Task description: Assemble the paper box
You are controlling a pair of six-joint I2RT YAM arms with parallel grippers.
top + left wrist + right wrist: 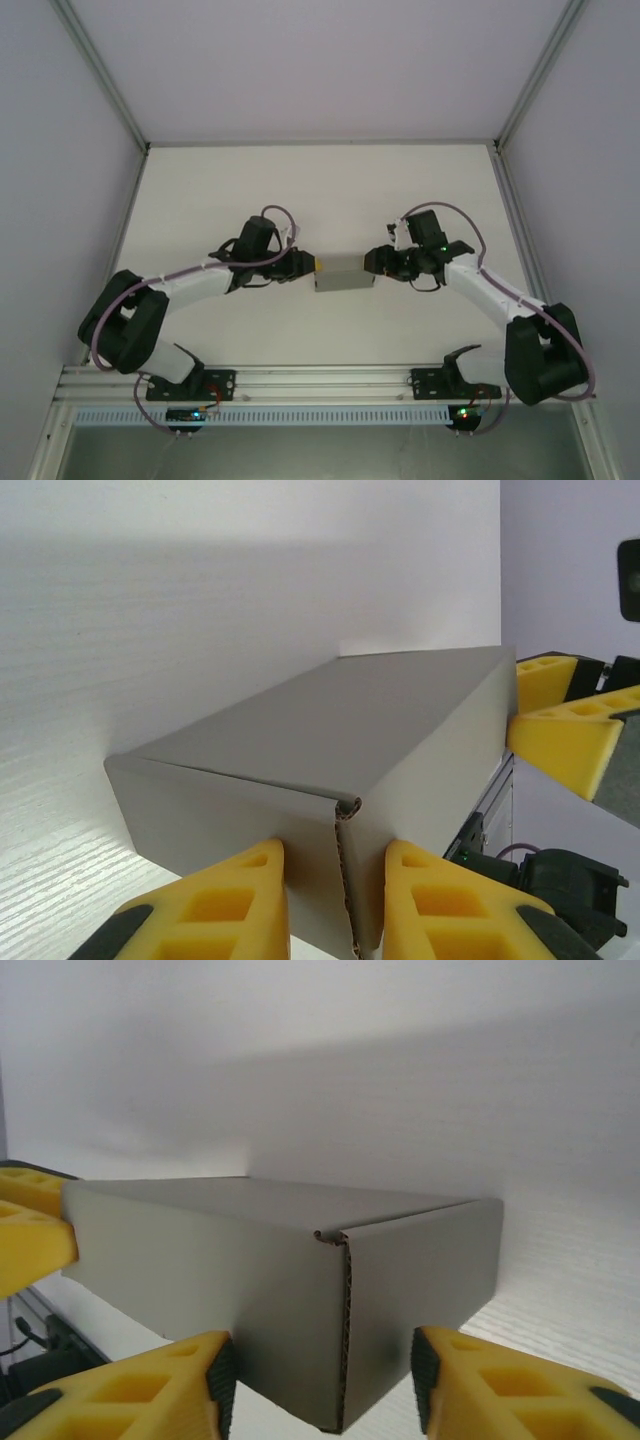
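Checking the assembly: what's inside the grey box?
Can't be seen. The box is closed, and its grey top and side walls cover the inside. Only the outside shows, with a raw corrugated edge at the corner seam. Nothing lies on top.

A small grey paper box (343,273) sits in the middle of the white counter (320,190). The left end effector (312,266) meets its left end and the right end effector (376,262) its right end, both arms bent inward.
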